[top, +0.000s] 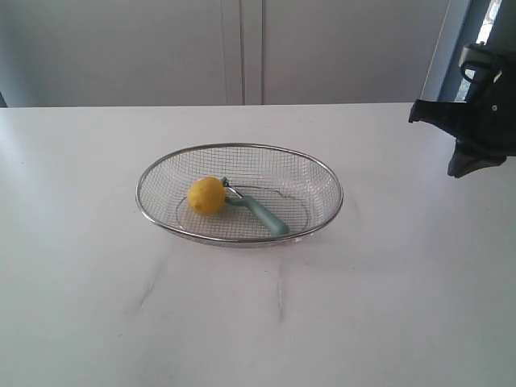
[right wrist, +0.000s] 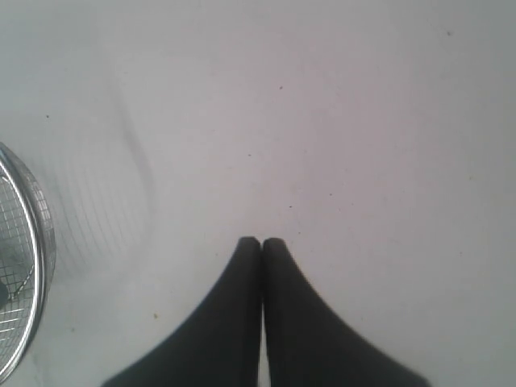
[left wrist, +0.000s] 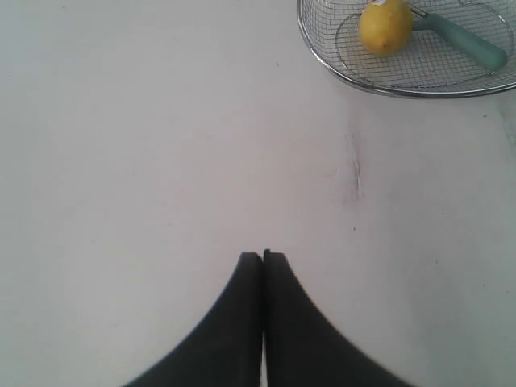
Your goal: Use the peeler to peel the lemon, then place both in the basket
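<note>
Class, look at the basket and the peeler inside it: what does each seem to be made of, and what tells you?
Basket: shiny silver metal, seen in its see-through wire mesh and gleaming rim. Peeler: handle probably smooth plastic, pale teal; head looks metal, grey.

The left gripper [left wrist: 263, 256] and the right gripper [right wrist: 260, 242] both have their fingers pressed together, and the right arm [top: 474, 121] is held up at the far right side.

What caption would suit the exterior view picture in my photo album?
A lemon and a teal-handled peeler lie in a wire basket on a white table.
</note>
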Controlling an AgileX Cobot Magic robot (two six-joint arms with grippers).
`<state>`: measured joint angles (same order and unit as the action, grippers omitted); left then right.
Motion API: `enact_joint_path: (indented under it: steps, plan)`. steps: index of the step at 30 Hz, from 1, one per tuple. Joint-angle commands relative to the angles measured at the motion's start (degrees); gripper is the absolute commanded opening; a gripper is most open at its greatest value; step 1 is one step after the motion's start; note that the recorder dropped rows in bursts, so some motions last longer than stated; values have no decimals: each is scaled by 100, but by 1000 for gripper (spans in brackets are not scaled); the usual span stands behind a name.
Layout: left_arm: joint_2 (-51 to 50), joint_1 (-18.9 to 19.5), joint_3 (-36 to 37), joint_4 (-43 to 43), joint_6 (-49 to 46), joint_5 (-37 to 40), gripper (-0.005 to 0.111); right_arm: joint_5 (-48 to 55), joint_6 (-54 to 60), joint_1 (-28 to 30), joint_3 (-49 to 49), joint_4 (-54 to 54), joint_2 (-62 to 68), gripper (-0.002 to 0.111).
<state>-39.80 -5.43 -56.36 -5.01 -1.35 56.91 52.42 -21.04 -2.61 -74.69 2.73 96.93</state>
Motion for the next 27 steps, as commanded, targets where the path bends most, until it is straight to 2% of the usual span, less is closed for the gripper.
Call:
enact_joint_path:
  steps: [1,7,13,16,18,21,27]
  plan:
    - [41,15,26,-34,-22,60,0,-26,-27,32,-12,-28,-44,0]
    - [53,32,26,74,-22,61,0,-26,-27,32,-12,-28,-44,0]
    - [571,570,239,55,-22,24,0,-26,-27,32,-12,-28,-44,0]
    - [998,832,714,124,-22,-16,0,-26,-27,32,-12,-28,-44,0]
    - [1325,994,1095,167,-22,-348,0,-26,-27,32,-12,-28,-44,0]
    - [1781,1179,1806,178,-22,-1312,0,-26,-27,32,-12,-28,-44,0]
    - [2248,1207,2759,178,-22,-2135,0,-26,-27,32,-12,-28,-44,0]
